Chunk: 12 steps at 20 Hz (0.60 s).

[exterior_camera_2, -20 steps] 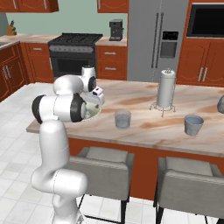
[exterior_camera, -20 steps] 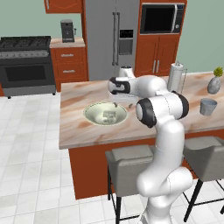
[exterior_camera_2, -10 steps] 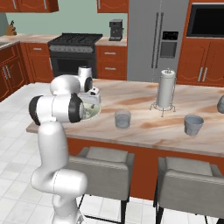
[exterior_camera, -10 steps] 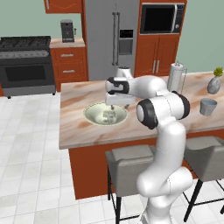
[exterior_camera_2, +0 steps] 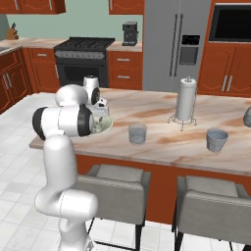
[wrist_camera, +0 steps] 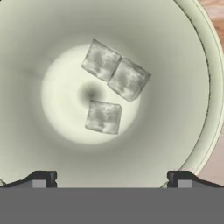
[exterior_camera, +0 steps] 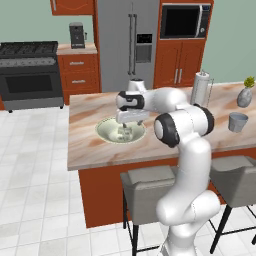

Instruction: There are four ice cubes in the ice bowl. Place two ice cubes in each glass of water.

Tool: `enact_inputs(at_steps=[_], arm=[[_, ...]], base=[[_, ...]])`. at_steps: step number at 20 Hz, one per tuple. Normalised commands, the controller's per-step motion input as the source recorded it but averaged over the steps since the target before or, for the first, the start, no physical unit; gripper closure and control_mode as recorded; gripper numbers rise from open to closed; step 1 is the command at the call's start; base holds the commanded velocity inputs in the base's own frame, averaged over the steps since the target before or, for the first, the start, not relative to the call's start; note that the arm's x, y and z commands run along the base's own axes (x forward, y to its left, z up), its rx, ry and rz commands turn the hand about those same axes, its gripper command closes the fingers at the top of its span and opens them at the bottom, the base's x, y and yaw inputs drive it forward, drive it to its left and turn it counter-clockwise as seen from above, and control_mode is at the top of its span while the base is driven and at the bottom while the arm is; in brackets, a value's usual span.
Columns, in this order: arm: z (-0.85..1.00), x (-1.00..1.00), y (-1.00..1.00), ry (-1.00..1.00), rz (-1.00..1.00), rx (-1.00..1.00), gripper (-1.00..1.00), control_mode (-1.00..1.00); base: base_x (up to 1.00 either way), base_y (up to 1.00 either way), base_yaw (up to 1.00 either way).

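A: Where does the claw (exterior_camera: pixel 127 131) sit?

B: Directly above the ice bowl (exterior_camera: pixel 106 131) near the left end of the bench (exterior_camera: pixel 85 150), pointing straight down. Its jaws are spread wide with nothing between them. In the hand view the two finger tips (wrist_camera: pixel 43 179) stand far apart at the bottom, and the bowl's floor lies between them.

A: Why so wide?

B: My guess is it's set to drop over a cube and close. It looks like a pick not yet made.

A: How many ice cubes (wrist_camera: pixel 103 117) do you count?

B: Three in the hand view: two touching side by side at the top, one alone just below them. The task speaks of four. I can't tell where the fourth is, and part of the bowl's wall is cut off by the frame's edges.

A: And the glasses?

B: One glass of water (exterior_camera_2: pixel 138 133) stands near the middle of the bench in the right base view, the other glass (exterior_camera_2: pixel 216 139) further right, well apart from the bowl. Whether either holds a cube is too small to make out.

A: Anything else hidden?

B: In the right base view the arm's own shoulder covers most of the bowl, but in the left base view cubes still show below the hand.
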Motion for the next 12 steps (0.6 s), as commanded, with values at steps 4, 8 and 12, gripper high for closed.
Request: enact_inputs(at_steps=[4,8,12], arm=[[-0.1,0.28,0.11,0.01,0.12,0.0,-1.0,-1.0],[-0.16,0.14,0.06,0.08,0.09,-0.01,-1.0,-1.0],[-0.14,0.06,0.01,0.07,0.07,0.0,-1.0,-1.0]], base=[[0.0,0.0,0.0],[0.0,0.0,0.0],[0.0,0.0,0.0]])
